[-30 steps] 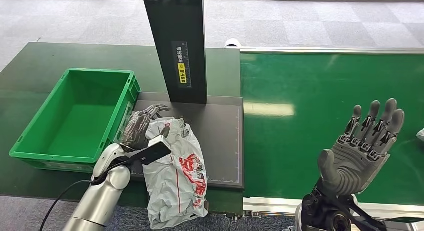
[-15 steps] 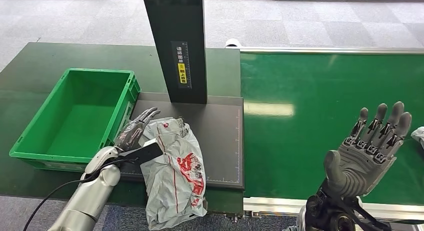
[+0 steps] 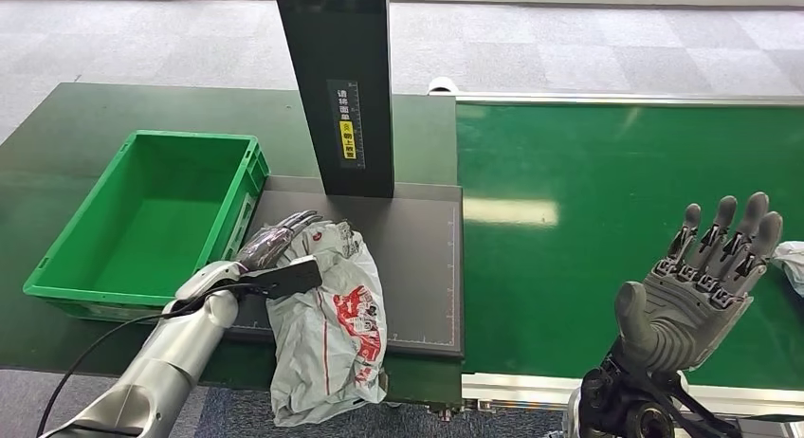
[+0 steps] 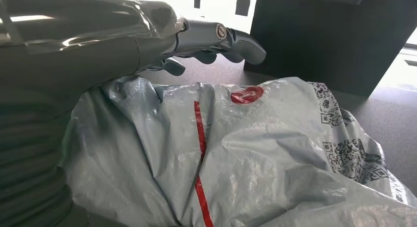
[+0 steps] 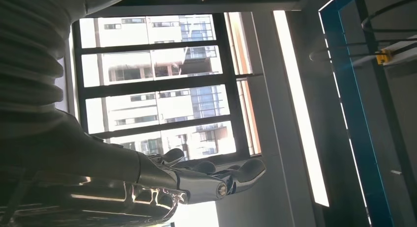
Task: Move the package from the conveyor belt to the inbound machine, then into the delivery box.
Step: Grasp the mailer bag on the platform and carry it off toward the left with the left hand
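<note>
Package, a crumpled grey mailer with red print, lies on the dark platform of the inbound machine in the head view, its near end drooping over the surface's near edge, just right of the green delivery box. The left hand rests against its left side, fingers stretched along the film, not closed on it. The right hand is raised over the conveyor belt, fingers apart and empty. From the left wrist view, the fingers lie over the package's top fold; gathering a thick bunch of film before lifting left should prevent slipping.
</note>
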Robot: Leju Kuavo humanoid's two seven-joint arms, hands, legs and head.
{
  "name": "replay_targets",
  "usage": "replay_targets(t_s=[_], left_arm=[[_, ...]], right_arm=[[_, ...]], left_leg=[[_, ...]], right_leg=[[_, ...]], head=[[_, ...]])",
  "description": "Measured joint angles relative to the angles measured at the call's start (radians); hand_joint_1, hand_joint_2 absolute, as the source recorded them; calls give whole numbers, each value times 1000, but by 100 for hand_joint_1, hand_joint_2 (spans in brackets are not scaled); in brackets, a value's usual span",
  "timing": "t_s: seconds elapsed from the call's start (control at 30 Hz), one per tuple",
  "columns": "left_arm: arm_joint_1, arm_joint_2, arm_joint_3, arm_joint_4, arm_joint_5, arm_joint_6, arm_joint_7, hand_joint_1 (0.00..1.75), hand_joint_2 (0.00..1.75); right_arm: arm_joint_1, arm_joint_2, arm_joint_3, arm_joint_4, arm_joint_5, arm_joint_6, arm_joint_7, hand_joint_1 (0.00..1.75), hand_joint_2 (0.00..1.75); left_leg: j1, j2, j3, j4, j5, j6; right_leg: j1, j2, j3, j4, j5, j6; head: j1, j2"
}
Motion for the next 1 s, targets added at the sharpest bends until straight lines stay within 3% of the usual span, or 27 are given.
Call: replay_targets(t_s=[0.1,0.13,0.23,0.27,0.5,0.7,0.9,1.0], left_arm=[[-13,-3,0,28,-1,0,2,2,175],[-16,-4,0,33,-1,0,2,15,175],[-22,-7,-1,51,-2,-1,3,137,175],[-23,-9,-2,57,-4,-2,3,167,175],[-24,-46,-23,99,-41,16,0,175,175],[-12,-99,-30,112,14,153,-82,175,175],[2,-127,-23,92,77,209,-143,175,175],[47,-131,-26,12,208,316,-199,175,175]], right_arm=[[0,0,0,0,0,0,0,0,175],[0,0,0,0,0,0,0,0,175],[0,0,0,2,0,2,0,0,175],[-1,0,0,3,0,5,0,0,175],[-25,0,5,29,0,13,0,0,175],[-32,3,8,39,-2,-4,0,0,175],[-32,3,8,41,-8,-11,0,0,175],[-32,3,9,43,-9,-16,0,0,175]], left_leg=[[0,0,3,0,0,0],[0,0,4,0,0,0],[0,0,7,0,1,0],[0,0,7,0,1,0],[-1,-8,12,0,0,0],[-1,-7,8,0,1,1],[-1,-5,0,0,2,1],[0,-3,-4,0,1,1]], right_leg=[[0,0,3,0,0,0],[0,0,4,0,0,0],[0,0,7,0,0,0],[0,0,7,0,0,0],[-1,-6,12,0,-2,1],[-1,-7,10,0,0,1],[-1,-4,0,0,1,1],[0,-3,-4,1,1,1]], head=[[0,0],[0,0],[0,0],[0,0],[0,0],[0,0],[0,0],[0,0]])
